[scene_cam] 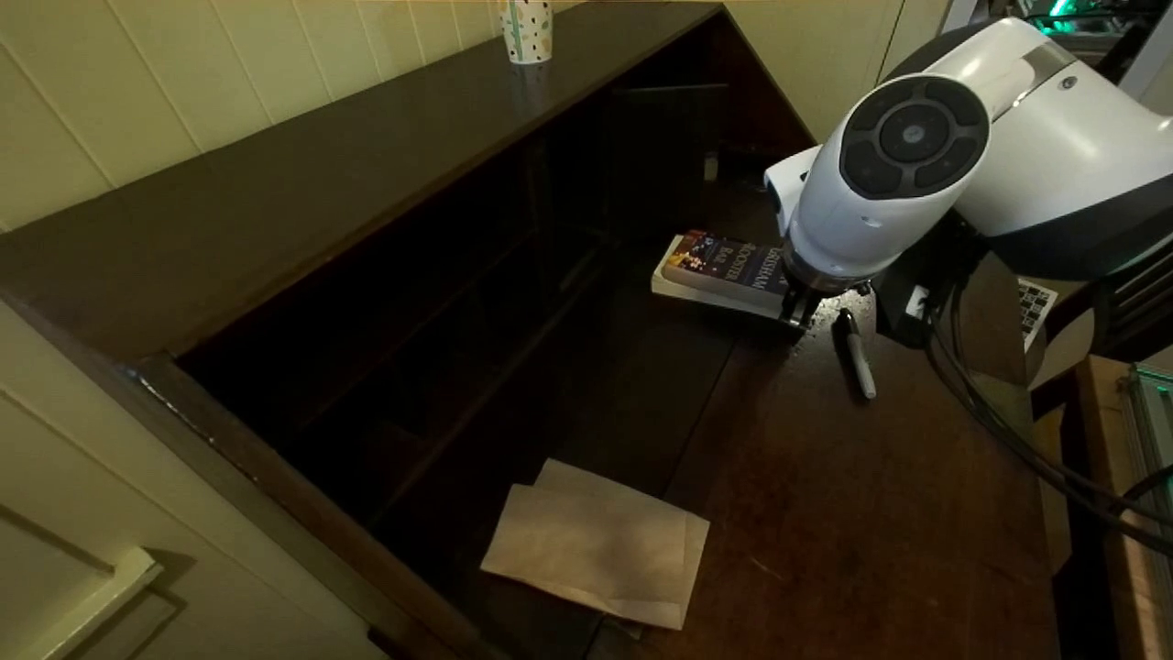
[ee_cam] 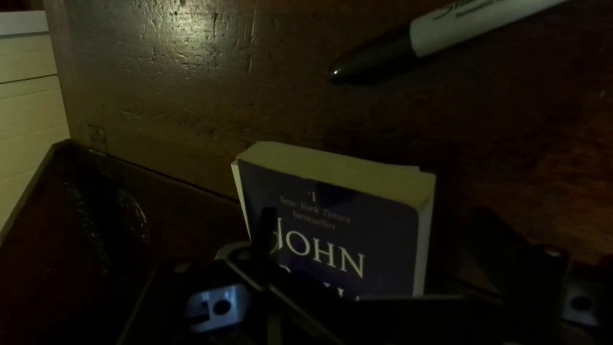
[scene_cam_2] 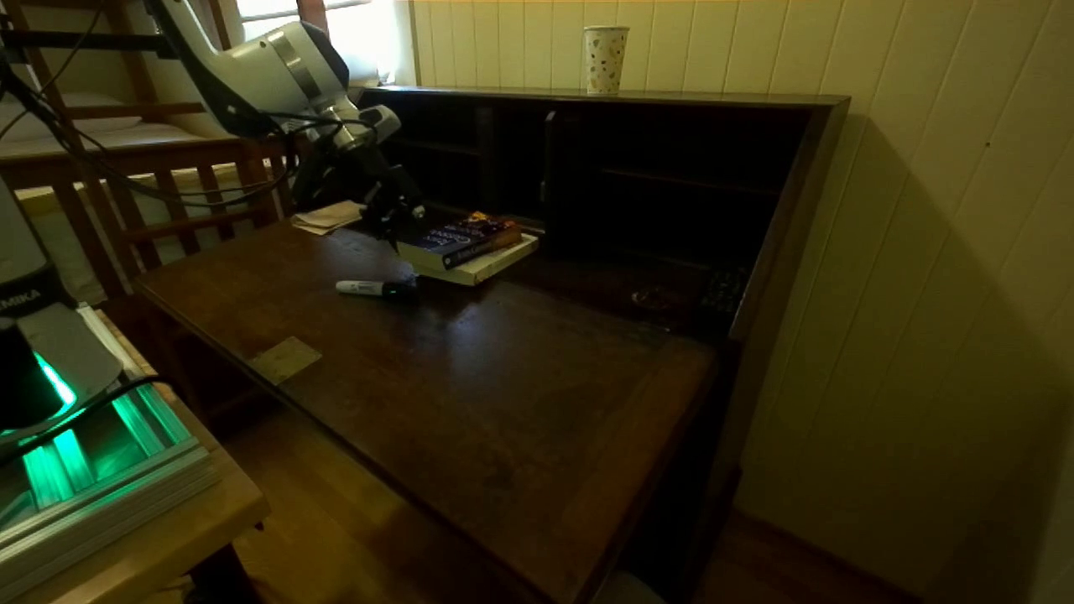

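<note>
My gripper (ee_cam: 376,218) is open, with its fingers wide apart at the near end of a dark blue paperback (ee_cam: 330,230). The left finger shows in front of the cover and the right finger stands off the book's right side. I cannot tell whether either touches it. The paperback (scene_cam: 733,264) lies flat on a second book with pale page edges (scene_cam: 701,295), and both show in both exterior views. The gripper (scene_cam_2: 404,222) is low over the book's end in an exterior view. A grey marker with a black cap (ee_cam: 445,36) lies on the desk close by.
The wooden desk (scene_cam: 825,513) has a dark shelf unit (scene_cam: 385,119) along its back. A spotted paper cup (scene_cam_2: 606,59) stands on top of the unit. Folded brown paper (scene_cam: 596,550) lies on the desk. Cables (scene_cam: 990,412) hang beside the arm.
</note>
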{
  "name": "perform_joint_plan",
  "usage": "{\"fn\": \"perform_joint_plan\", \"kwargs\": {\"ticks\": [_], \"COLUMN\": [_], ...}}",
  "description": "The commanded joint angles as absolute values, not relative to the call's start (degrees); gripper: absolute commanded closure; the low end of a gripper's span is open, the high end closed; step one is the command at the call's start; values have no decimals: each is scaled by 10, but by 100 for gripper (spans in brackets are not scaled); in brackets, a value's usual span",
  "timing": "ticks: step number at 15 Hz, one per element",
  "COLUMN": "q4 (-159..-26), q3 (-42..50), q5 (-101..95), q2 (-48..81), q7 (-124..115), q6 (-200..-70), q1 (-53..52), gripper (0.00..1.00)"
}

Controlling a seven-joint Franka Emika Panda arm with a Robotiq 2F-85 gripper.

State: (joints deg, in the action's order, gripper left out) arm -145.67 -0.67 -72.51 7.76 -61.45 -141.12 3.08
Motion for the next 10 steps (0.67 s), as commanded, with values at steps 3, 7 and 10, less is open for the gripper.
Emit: {"fn": "perform_joint_plan", "kwargs": {"ticks": [3, 7, 10], "q4": [-1423, -1415, -1411], "q3": [3, 2, 3], "q5": [-783, -790, -795], "q2": [120, 135, 140], "q7": [-651, -655, -658], "q6": [-1416, -1416, -1416], "q1": [18, 17, 18], "gripper": [1, 29, 52]}}
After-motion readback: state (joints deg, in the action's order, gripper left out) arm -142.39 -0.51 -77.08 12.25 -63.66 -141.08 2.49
